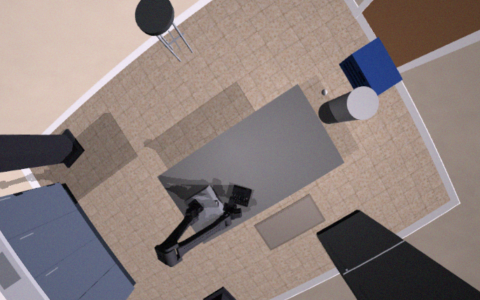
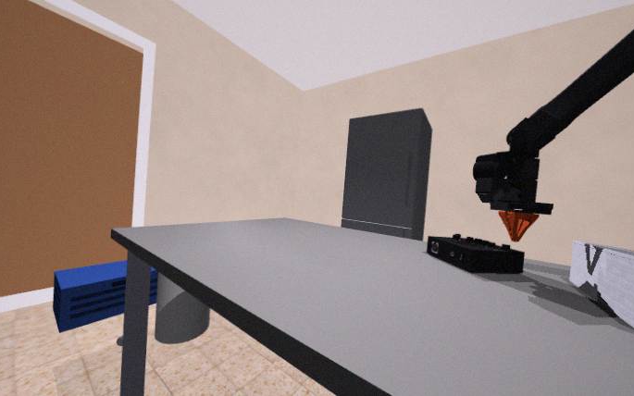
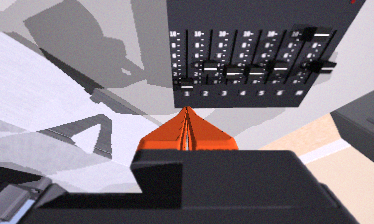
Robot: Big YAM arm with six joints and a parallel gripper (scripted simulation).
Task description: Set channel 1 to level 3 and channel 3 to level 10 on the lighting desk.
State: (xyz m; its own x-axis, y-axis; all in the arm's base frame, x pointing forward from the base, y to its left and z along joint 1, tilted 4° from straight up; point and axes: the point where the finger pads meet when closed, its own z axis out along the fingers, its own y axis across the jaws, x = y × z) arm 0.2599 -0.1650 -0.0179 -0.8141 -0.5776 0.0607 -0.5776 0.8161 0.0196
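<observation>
The black lighting desk (image 1: 242, 194) (image 2: 477, 255) (image 3: 258, 15) stands flat on the grey table (image 1: 271, 141) (image 2: 309, 275). In the wrist view its numbered faders run left to right. The channel 1 cap (image 3: 186, 82) sits low, near the bottom of its scale. The channel 3 cap (image 3: 233, 72) sits in the lower part of its scale. One cap (image 3: 313, 33) at the far right stands near the top. My gripper (image 3: 187, 111) (image 2: 516, 238) (image 1: 232, 202) has orange fingers, shut and empty. Its tip hovers a little above the desk's front edge, in line with channel 1.
A white and grey box (image 2: 609, 285) (image 1: 206, 197) (image 3: 28, 85) stands on the table beside the desk, near the arm's base. A dark cabinet (image 2: 385, 172) stands behind the table. The table edge runs close to the desk in the wrist view.
</observation>
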